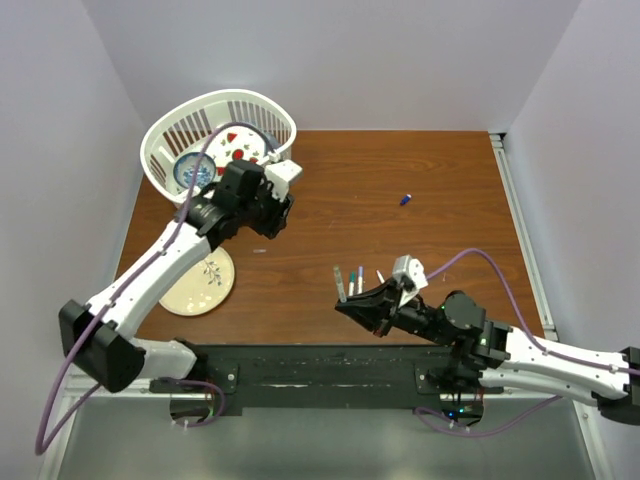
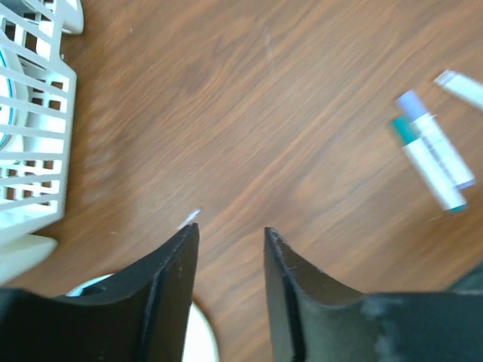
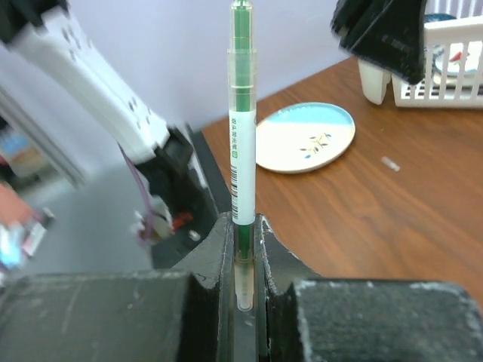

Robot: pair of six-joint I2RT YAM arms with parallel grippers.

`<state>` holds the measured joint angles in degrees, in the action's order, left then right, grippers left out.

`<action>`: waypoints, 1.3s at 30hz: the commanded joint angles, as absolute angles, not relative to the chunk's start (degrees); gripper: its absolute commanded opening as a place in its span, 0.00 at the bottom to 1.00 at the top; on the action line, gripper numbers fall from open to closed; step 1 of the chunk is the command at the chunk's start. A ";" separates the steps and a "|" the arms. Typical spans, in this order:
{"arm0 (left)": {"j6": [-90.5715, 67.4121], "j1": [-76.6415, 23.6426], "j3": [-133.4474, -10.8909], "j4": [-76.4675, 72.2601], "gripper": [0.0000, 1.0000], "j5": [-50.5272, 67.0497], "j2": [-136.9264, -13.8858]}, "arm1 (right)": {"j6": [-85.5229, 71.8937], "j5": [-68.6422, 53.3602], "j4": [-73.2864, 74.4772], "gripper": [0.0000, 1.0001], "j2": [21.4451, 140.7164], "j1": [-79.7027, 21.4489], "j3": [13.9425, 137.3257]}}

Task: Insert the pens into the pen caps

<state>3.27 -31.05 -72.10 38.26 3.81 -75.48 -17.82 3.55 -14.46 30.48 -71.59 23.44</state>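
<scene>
- Green pen [image 3: 242, 151] stands upright mid-frame, its lower end clamped in the right tool [image 3: 243, 230], upper end free, likely to meet a cap
- Blue cap [image 1: 406, 199] lies alone on the bench [image 1: 330, 200], upper right of centre, well apart from that pen
- Other pens [image 2: 434, 162] lie at the right edge of the left wrist view
- Left tool [image 2: 230, 237], jaws apart and empty, hovers near the basket [image 2: 30, 151], probably free to fetch a cap

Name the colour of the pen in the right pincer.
The pen is green and white; right wrist view.
</scene>
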 commanded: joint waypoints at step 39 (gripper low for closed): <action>26.37 -25.84 -75.06 40.61 0.38 -4.49 -108.10 | -27.86 19.34 -0.62 0.00 14.68 -71.72 27.25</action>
<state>25.15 -26.35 -72.62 41.43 -5.02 -106.45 -28.86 17.54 -0.38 15.64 -71.59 25.06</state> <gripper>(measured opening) 0.382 0.085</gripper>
